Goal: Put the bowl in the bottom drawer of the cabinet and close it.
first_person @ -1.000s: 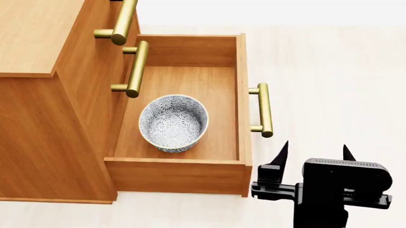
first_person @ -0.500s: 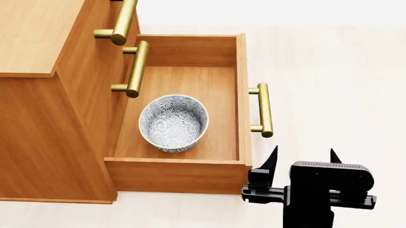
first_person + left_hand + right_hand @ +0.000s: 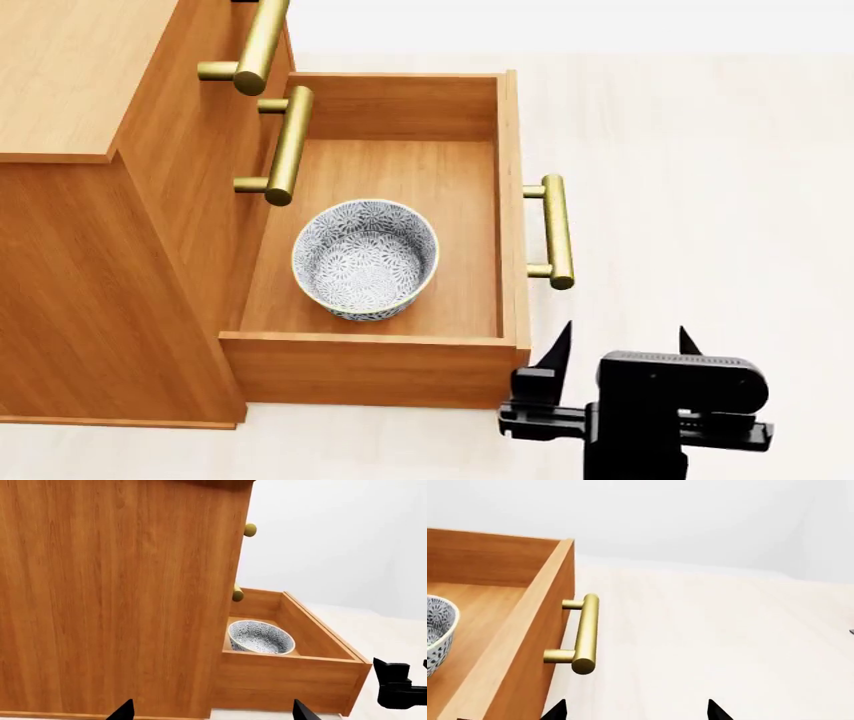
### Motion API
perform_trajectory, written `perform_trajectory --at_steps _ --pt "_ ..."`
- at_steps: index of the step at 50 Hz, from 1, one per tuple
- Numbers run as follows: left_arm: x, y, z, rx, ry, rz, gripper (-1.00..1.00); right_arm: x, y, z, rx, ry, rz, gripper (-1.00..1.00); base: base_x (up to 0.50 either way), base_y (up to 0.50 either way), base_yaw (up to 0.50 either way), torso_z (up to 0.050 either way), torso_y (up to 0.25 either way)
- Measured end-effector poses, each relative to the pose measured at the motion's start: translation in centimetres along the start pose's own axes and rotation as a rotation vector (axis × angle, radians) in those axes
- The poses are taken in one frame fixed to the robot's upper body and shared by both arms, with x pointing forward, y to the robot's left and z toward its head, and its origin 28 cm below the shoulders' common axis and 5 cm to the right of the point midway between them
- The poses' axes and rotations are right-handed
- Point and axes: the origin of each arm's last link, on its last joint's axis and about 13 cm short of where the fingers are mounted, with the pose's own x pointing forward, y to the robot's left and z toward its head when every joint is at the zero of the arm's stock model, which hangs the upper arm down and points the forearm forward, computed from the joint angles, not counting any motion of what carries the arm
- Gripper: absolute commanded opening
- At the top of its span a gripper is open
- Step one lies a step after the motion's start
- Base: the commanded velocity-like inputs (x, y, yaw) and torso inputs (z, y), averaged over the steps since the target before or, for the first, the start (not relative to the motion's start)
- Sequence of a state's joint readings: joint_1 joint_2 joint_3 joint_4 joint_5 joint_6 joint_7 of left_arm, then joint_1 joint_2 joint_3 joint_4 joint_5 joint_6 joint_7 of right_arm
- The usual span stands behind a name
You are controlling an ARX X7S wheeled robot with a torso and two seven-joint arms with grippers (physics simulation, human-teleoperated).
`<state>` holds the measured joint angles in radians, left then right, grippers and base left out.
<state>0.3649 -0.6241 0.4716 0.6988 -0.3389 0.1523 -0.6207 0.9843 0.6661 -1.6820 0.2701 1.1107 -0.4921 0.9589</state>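
Observation:
The blue-grey patterned bowl [image 3: 364, 258] sits upright inside the pulled-out bottom drawer [image 3: 509, 150] of the cabinet [image 3: 80, 80]. The drawer's brass handle [image 3: 553, 232] points right. My right gripper [image 3: 623, 342] hangs open just in front of the handle, beside the drawer's near corner, holding nothing. In the right wrist view the handle [image 3: 584, 632] lies ahead of the open right gripper [image 3: 636, 711], and the bowl [image 3: 437, 630] shows at the edge. My left gripper [image 3: 212, 712] is open, facing the cabinet's side [image 3: 113, 595], with the bowl [image 3: 260, 637] in the drawer [image 3: 287, 680] beyond.
Two upper drawer fronts with brass handles [image 3: 283, 145] overhang the open drawer's inner side. Pale floor [image 3: 694, 150] spreads to the right of the cabinet. The right gripper's black body [image 3: 398, 690] shows past the drawer's corner in the left wrist view.
My right gripper has shifted left and back toward me, nearer the drawer's front corner, staying open. The bowl and drawer have not moved.

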Motion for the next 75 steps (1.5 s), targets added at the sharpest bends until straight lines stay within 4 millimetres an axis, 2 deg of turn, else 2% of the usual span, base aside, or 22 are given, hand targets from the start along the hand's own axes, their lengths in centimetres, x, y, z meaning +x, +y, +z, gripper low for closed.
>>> perform_trajectory --at_steps 26,75 --pt "0.0 -0.1 0.2 -0.001 0.0 0.0 1.0 -0.1 0.9 -0.7 0.006 0.019 0.033 1.0 0.0 0.0 0.0 0.0 0.0" --pt "0.0 0.0 0.0 -0.001 0.0 0.0 1.0 0.1 3.2 -0.5 0.022 0.028 0.124 1.0 0.0 0.0 0.0 0.0 0.0"
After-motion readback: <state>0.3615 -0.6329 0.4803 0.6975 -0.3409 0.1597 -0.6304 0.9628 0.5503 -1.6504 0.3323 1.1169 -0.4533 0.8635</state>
